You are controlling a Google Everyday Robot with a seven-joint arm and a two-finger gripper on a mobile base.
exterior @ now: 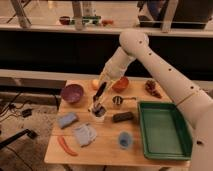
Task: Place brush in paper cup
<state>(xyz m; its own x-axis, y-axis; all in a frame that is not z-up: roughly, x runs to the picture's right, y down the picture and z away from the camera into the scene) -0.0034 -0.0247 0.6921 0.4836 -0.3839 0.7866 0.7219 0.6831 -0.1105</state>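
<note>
The small white paper cup (pixel 99 117) stands upright near the middle of the wooden table (pixel 107 150). My gripper (pixel 100 93) hangs right above it, pointing down and to the left. It is shut on the slim dark brush (pixel 97 106), whose lower end dips into the cup's mouth. The upper part of the brush is hidden between the fingers.
A purple bowl (pixel 72 93), an orange fruit (pixel 94 84) and an orange bowl (pixel 120 84) sit at the back. A metal cup (pixel 118 101) and a dark block (pixel 123 117) lie just right of the cup. A green tray (pixel 164 129), blue cup (pixel 124 140), cloth (pixel 85 134) and blue sponge (pixel 67 120) are nearby.
</note>
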